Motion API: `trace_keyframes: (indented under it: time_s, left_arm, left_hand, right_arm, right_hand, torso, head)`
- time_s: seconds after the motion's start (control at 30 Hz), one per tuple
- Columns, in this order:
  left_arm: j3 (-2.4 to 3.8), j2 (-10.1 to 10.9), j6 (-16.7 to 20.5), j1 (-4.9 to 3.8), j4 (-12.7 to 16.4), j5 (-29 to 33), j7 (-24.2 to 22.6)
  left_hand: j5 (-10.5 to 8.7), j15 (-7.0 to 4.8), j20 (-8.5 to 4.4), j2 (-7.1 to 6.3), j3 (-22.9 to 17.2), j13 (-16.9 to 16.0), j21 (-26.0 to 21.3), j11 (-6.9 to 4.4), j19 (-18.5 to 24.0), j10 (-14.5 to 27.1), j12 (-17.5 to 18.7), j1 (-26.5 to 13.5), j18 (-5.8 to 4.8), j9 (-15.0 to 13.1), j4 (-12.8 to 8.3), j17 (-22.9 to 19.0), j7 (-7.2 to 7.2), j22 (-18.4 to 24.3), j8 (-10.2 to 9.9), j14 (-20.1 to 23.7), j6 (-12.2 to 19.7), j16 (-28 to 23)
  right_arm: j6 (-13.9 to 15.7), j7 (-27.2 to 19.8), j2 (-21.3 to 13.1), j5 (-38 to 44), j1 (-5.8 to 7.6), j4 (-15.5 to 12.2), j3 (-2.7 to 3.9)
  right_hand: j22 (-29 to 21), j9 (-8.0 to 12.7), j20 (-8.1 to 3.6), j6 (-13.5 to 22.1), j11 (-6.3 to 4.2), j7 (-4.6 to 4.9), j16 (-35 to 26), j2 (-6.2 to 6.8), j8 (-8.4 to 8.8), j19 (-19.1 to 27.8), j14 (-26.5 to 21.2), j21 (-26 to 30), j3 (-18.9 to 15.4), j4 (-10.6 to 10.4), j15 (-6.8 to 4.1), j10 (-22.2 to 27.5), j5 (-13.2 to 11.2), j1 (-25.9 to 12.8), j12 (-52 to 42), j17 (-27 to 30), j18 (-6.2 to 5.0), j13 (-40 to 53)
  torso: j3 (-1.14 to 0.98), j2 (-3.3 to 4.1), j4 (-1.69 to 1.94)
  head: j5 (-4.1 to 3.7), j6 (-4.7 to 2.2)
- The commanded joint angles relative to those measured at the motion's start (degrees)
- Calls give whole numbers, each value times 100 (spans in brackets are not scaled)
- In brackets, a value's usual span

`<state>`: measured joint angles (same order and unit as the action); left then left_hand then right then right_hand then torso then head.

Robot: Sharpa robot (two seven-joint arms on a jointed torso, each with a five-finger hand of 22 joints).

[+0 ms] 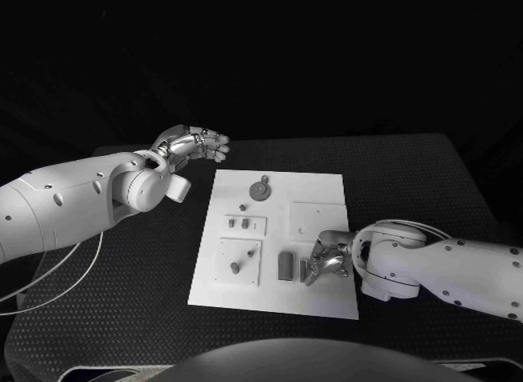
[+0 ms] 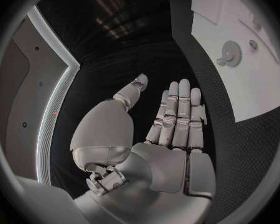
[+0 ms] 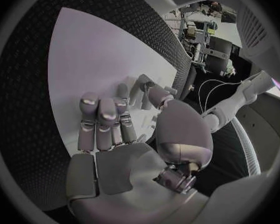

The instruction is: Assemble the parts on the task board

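the right hand (image 1: pixel 328 261) hovered, fingers curled, over the task board (image 1: pixel 318 189) at 5 o'clock beside a grey bar part (image 1: pixel 286 267); grip unclear. the left hand (image 1: pixel 196 145) was spread and empty. next: pick and seat the part.

White rounded arms, thin cables, a silver jointed robot hand (image 1: pixel 198 145) each.

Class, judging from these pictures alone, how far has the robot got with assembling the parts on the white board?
Early, by the look of it. Done: nothing can be confirmed; a round part and smaller pieces lie spread over the task board. In hand: the right hand hovers over the board's near right area beside an upright grey part; whether it grips anything is unclear. The left hand is off the board, holding nothing. Left: apparently most of the assembly.
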<state>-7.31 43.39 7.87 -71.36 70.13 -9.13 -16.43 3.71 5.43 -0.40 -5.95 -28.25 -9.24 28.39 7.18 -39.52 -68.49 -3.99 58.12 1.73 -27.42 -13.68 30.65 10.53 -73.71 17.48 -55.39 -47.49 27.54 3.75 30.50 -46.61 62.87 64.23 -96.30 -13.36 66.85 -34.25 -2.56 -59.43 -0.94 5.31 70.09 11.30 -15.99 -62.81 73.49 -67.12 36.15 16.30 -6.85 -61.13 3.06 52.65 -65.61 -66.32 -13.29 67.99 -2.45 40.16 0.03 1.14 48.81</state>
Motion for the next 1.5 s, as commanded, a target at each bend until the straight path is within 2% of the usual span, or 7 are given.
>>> trace_keyframes:
  time_s: [0.03,0.57,0.7,0.8,0.97,1.2,1.5]
  left_arm:
    - [4,-6,-75,-7,15,-9,-40]
    - [4,-5,-73,-7,13,-9,-40]
    - [4,-2,-72,-7,13,-9,-36]
    - [4,-2,-71,-7,13,-9,-37]
    - [3,-1,-72,-7,16,-9,-34]
    - [3,-1,-76,-7,19,-10,-31]
    - [3,2,-73,-7,20,-11,-27]
  left_hand:
    - [15,7,16,6,-3,9,-32,-6,-25,21,-12,-70,31,5,40,7,-13,-7,37,-48,39,-41]
    - [14,7,16,6,-2,10,-37,-6,-26,21,-12,-74,31,6,45,15,-13,-12,38,-49,40,-47]
    - [15,7,16,7,-2,10,-38,-6,-26,22,-12,-74,31,6,46,17,-13,-13,39,-50,41,-49]
    - [15,7,16,6,-3,11,-39,-6,-26,22,-12,-73,31,6,45,19,-13,-14,39,-50,41,-50]
    - [15,7,15,8,-4,11,-40,-6,-26,22,-12,-70,32,6,45,21,-13,-15,39,-50,42,-52]
    - [16,6,15,9,-6,11,-41,-6,-27,22,-12,-67,32,7,44,24,-13,-17,40,-51,42,-54]
    - [15,7,15,9,-7,12,-44,-6,-27,23,-12,-67,32,8,44,29,-12,-20,40,-52,44,-58]
  right_arm:
    - [-23,52,20,187,-15,2,-7]
    - [85,149,7,171,-28,27,-9]
    - [50,195,0,170,-28,34,-9]
    - [28,216,-3,170,-28,36,-9]
    - [17,227,-3,173,-28,40,-9]
    - [56,254,-3,184,-28,48,-9]
    - [42,239,-4,183,-28,49,-9]
  right_hand:
    - [-11,5,-18,-29,-15,-14,8,-53,-31,-8,13,-35,32,-1,-18,-15,-27,14,-4,-6,-171,-7]
    - [-42,30,10,-97,-27,-27,27,-158,-35,-40,104,-48,71,-129,-25,-86,26,-149,17,-27,-171,-30]
    - [-56,59,15,-120,-32,-30,19,-217,-22,-45,126,-60,129,-127,-29,-106,249,-228,31,-25,-171,-32]
    - [-66,83,11,-132,-32,-29,13,-284,-12,-42,136,-86,190,14,-29,-115,801,-171,40,-29,-171,-22]
    - [-78,101,7,-142,-31,-31,5,-240,-8,-28,139,-103,339,29,-29,-118,1049,73,47,-34,-171,-10]
    - [-82,104,15,-151,-31,-32,12,-260,-11,-28,148,-116,368,27,-27,-126,1156,124,47,-45,-171,-3]
    - [-91,109,31,-157,-28,-29,6,-248,-13,-30,151,-125,335,5,-23,-134,1136,41,50,-42,-171,-1]
  torso:
    - [0,1,3]
    - [2,0,6]
    - [2,0,3]
    - [4,-1,-1]
    - [0,0,-2]
    - [0,0,0]
    - [3,-1,3]
  head:
    - [-4,5]
    - [-14,15]
    - [-11,17]
    - [-11,17]
    - [-10,17]
    - [-12,19]
    - [-15,13]
